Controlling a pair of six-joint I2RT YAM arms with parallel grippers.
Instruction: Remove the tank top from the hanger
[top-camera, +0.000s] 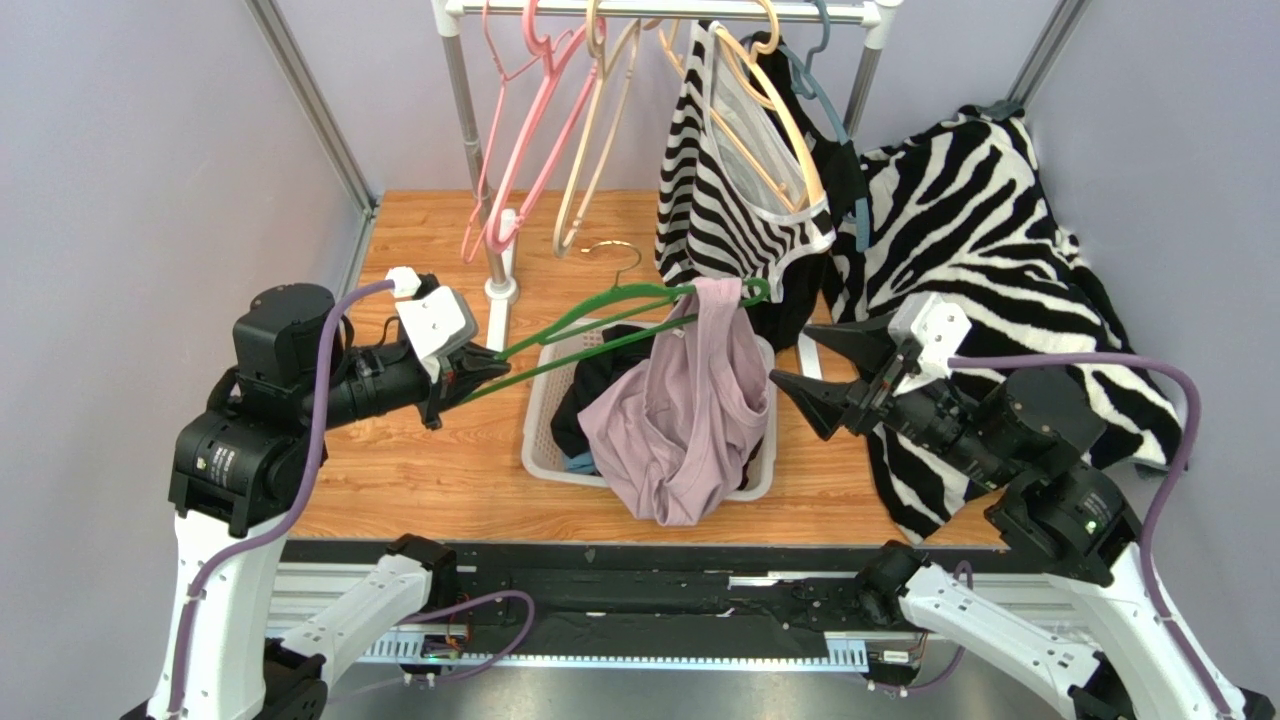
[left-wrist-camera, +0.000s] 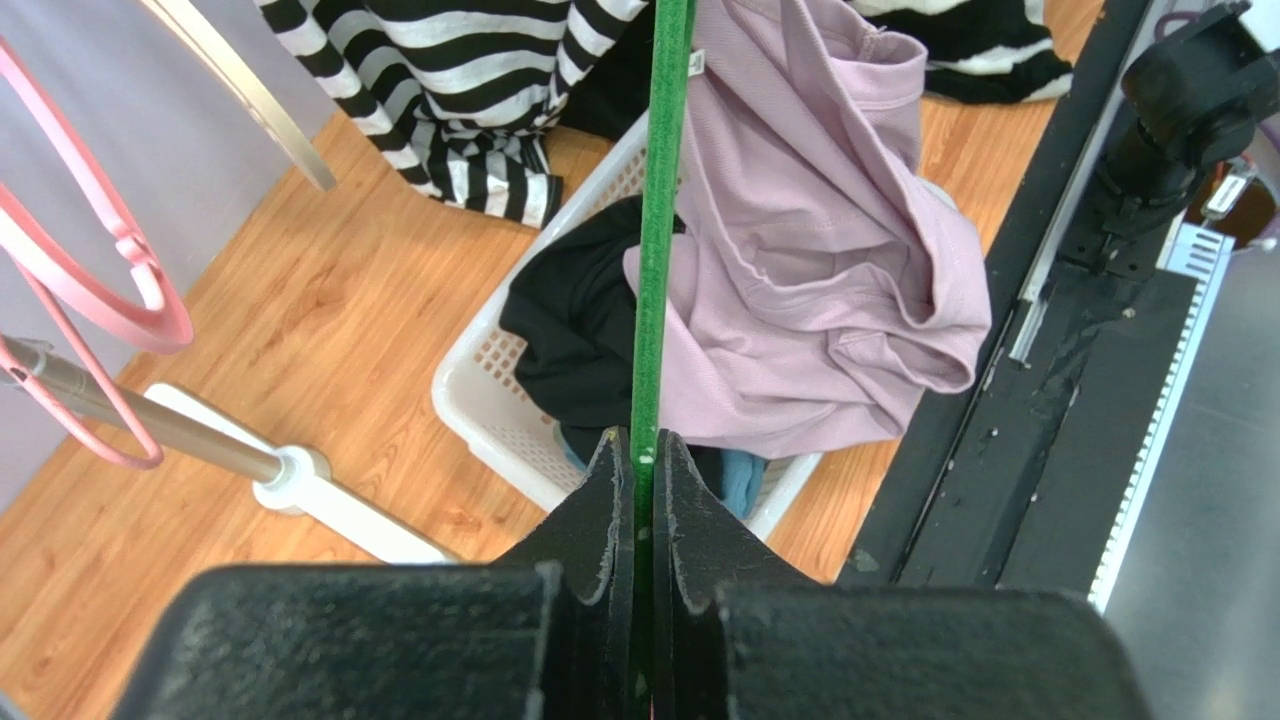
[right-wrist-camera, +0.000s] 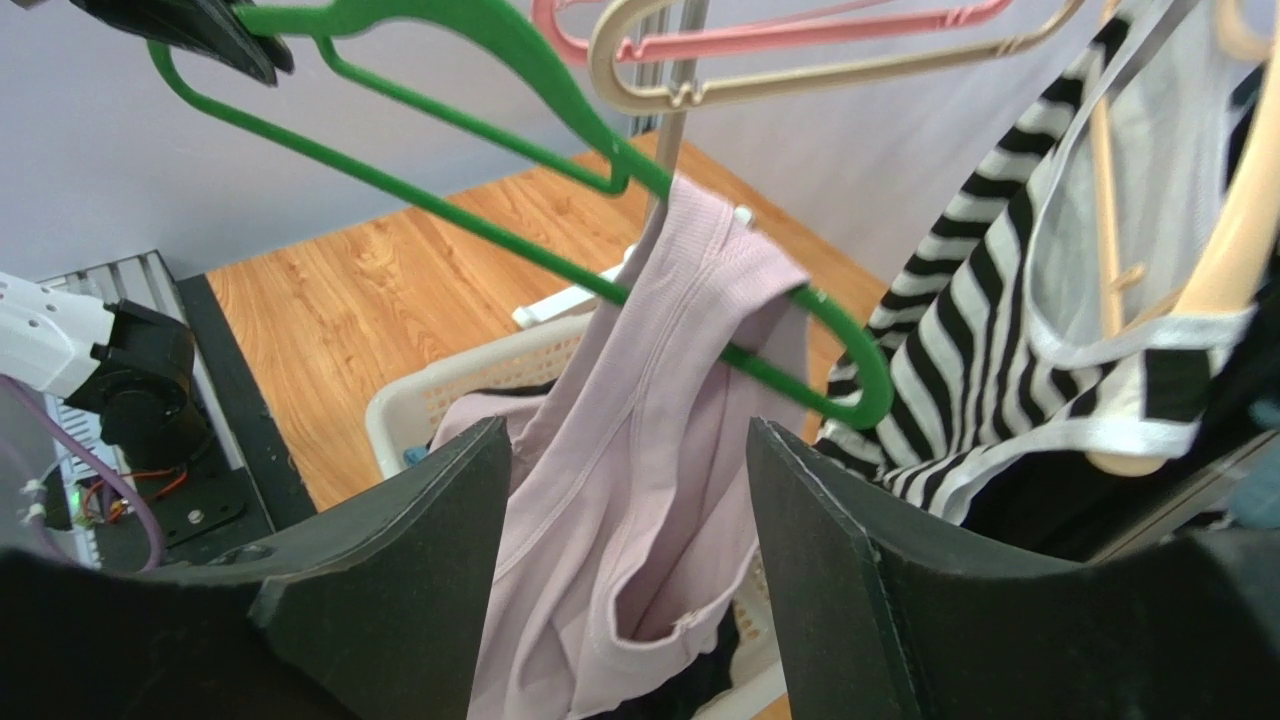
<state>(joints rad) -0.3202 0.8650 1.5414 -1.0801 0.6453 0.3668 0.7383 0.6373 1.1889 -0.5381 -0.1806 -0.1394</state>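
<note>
Top external view: a wooden tabletop (top-camera: 406, 450) boxed in by pale grey walls. A clothes rail (top-camera: 661, 12) runs across the back, carrying pink hangers (top-camera: 519, 120) and a zebra-striped top (top-camera: 721, 210), and more zebra cloth (top-camera: 977, 225) is heaped at the right. A white basket (top-camera: 535, 438) sits mid-table. The left hand (top-camera: 478, 360) is clamped on one end of the green hanger (top-camera: 601, 323), which slants across above the basket. The mauve tank top (top-camera: 684, 413) hangs from the hanger's far end, its bulk sagging over the basket's near rim. The right hand (top-camera: 796, 363) sits just right of the tank top, jaws apart and gripping nothing. Left wrist view only: a black garment (left-wrist-camera: 579, 323) lies in the basket beneath the tank top, and the fingers pinch the thin green bar. Right wrist view only: the strap is looped over the hanger's lower arm near its curved tip. The cloth shows between the spread fingers; contact cannot be told.
</note>
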